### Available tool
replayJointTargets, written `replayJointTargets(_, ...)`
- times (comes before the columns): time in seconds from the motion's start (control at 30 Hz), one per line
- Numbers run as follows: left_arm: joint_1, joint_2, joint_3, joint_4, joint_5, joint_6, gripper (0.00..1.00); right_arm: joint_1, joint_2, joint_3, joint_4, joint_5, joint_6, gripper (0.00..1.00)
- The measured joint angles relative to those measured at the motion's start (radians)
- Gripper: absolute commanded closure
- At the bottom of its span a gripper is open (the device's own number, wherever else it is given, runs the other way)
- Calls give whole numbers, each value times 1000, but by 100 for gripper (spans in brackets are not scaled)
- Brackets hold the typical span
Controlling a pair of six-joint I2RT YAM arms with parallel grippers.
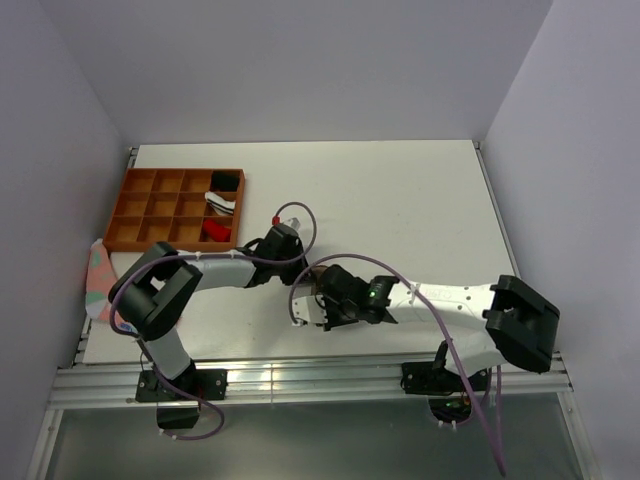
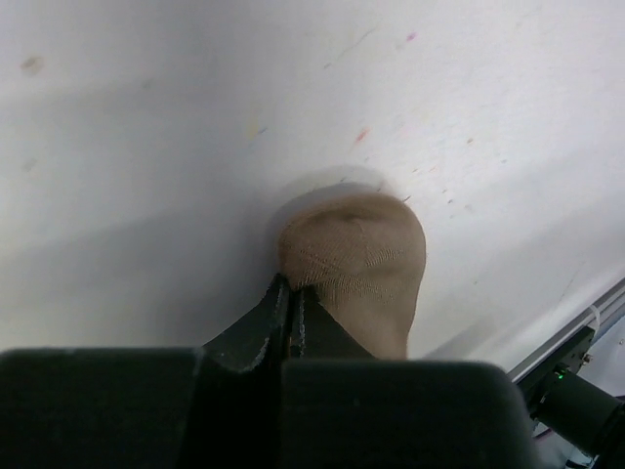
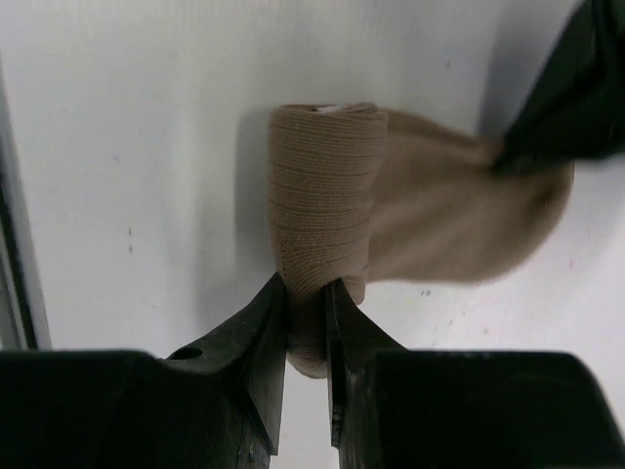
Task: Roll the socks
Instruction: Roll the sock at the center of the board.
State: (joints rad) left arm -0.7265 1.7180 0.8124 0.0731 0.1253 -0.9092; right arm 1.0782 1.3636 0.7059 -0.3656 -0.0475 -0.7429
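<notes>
The tan-brown sock lies on the white table, partly rolled. In the right wrist view its rolled end [image 3: 322, 195] stands as a thick cylinder, with the flat foot part [image 3: 459, 230] stretching right. My right gripper [image 3: 306, 293] is shut on the near end of the roll. In the left wrist view my left gripper [image 2: 293, 288] is shut on the edge of the sock's toe [image 2: 356, 259]. In the top view both grippers, left [image 1: 300, 262] and right [image 1: 315, 302], meet near the table's front middle and hide the sock. A red fabric bundle [image 1: 215, 232] lies in a tray compartment.
An orange compartment tray [image 1: 150, 205] stands at the back left and also holds a black item [image 1: 226, 181] and a white-and-black item [image 1: 222, 202]. A pink-and-green sock [image 1: 97, 280] hangs at the table's left edge. The metal rail [image 1: 300, 380] runs along the front.
</notes>
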Motion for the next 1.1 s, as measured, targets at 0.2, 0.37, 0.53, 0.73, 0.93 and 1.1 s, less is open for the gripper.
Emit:
replayJointTargets(0.2,3,46,30,47,46,26,100,-46,131,133,-91,-112,17,90)
replayJointTargets(0.37,8,47,18,78,55,32,100,-149,258,257,-205,-254,14,90)
replayJointTargets(0.53,16,46,7,101,52,32,100,-252,385,392,-335,-419,-17,90)
replayJointTargets(0.73,40,11,-33,101,35,27,92,-329,446,440,-406,-550,-51,90)
replayJointTargets(0.93,53,-11,-77,146,32,12,69,-349,483,465,-433,-595,-54,90)
replayJointTargets(1.1,63,-48,-146,230,6,-1,64,-354,519,502,-470,-612,-51,90)
